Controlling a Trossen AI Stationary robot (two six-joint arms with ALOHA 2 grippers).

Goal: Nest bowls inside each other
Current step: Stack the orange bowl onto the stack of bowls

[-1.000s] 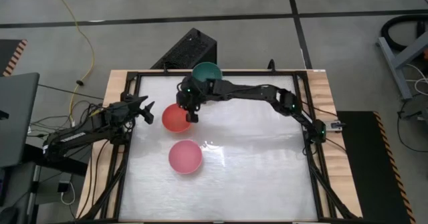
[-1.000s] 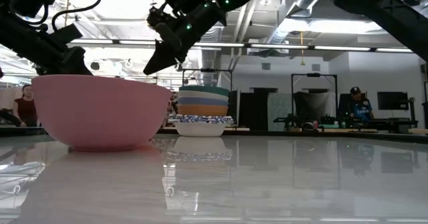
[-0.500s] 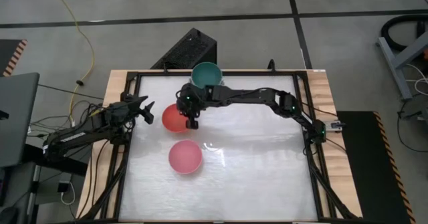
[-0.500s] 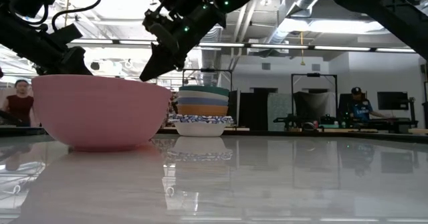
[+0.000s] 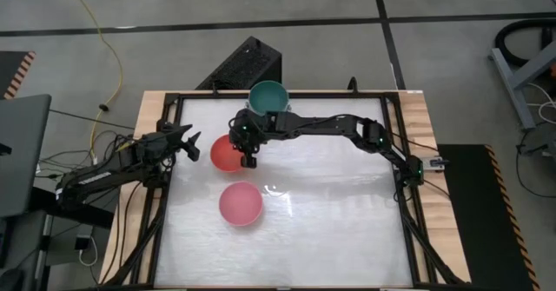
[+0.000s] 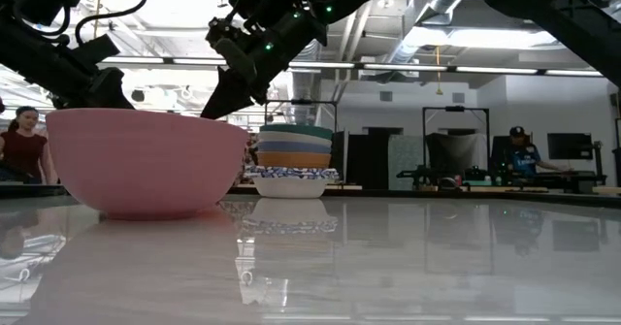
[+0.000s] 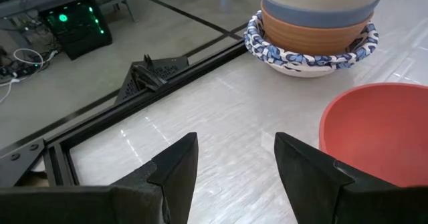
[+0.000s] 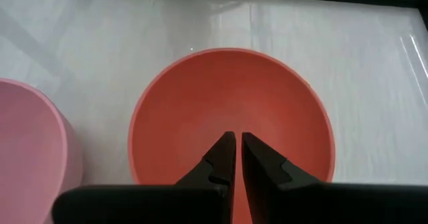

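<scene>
We see a big white tabletop (image 5: 330,221). At twelve o'clock on it sits a stack of bowls (image 5: 268,95), with a dark green one on top and a blue-patterned white one at the bottom. A red bowl (image 5: 228,153) sits toward nine o'clock, and a pink bowl (image 5: 240,203) sits just at its six o'clock. Our right end effector (image 5: 248,160) hangs over the red bowl's rim, its fingers pressed almost together, holding nothing. Our left end effector (image 5: 190,143) waits at the nine o'clock edge, fingers partly open.
</scene>
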